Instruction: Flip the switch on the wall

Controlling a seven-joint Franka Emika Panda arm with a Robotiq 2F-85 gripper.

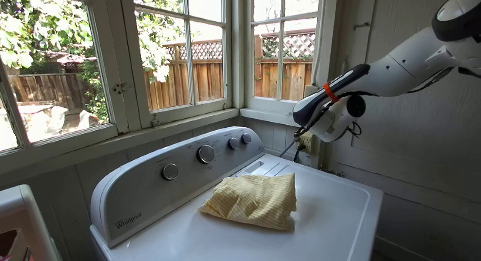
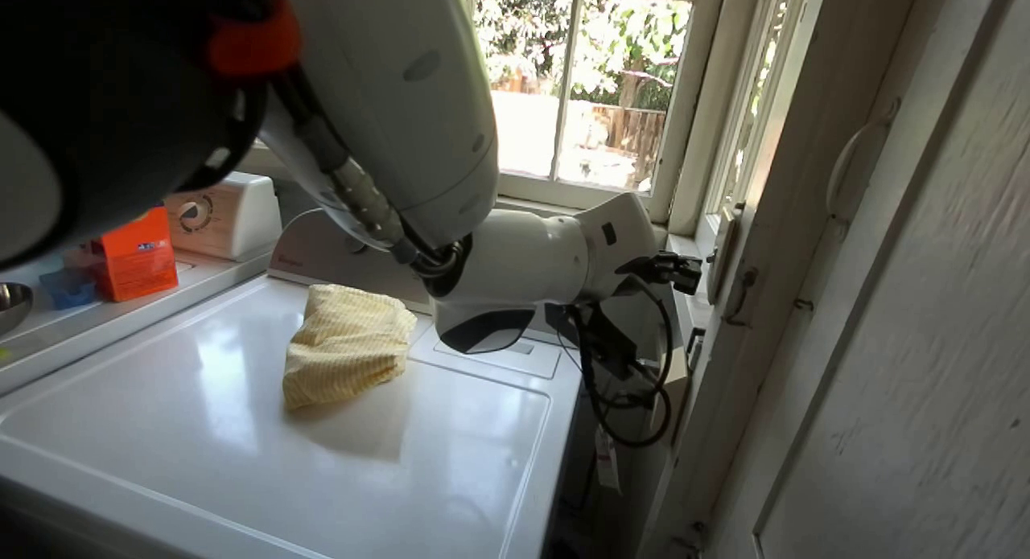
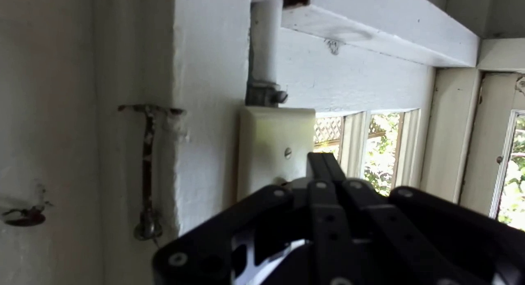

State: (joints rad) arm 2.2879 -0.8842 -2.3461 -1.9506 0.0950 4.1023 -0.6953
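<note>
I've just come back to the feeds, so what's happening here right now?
The robot arm reaches toward the switch on the wall. Its pincer is shut with nothing between the fingers, the tips right by the switch. Whether they touch it, and which way it is set, I can't tell. A yellow striped cloth lies on top of the Whirlpool machine, out of the pincer's hold.

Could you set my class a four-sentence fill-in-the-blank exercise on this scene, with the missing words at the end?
In the wrist view, the gripper near the switch plate is not open but ____.
The striped cloth is pale ____ in colour.
The brand name on the control panel is ____.
The control panel carries ____ round knobs.
Missing words: shut; yellow; Whirlpool; four.
</note>
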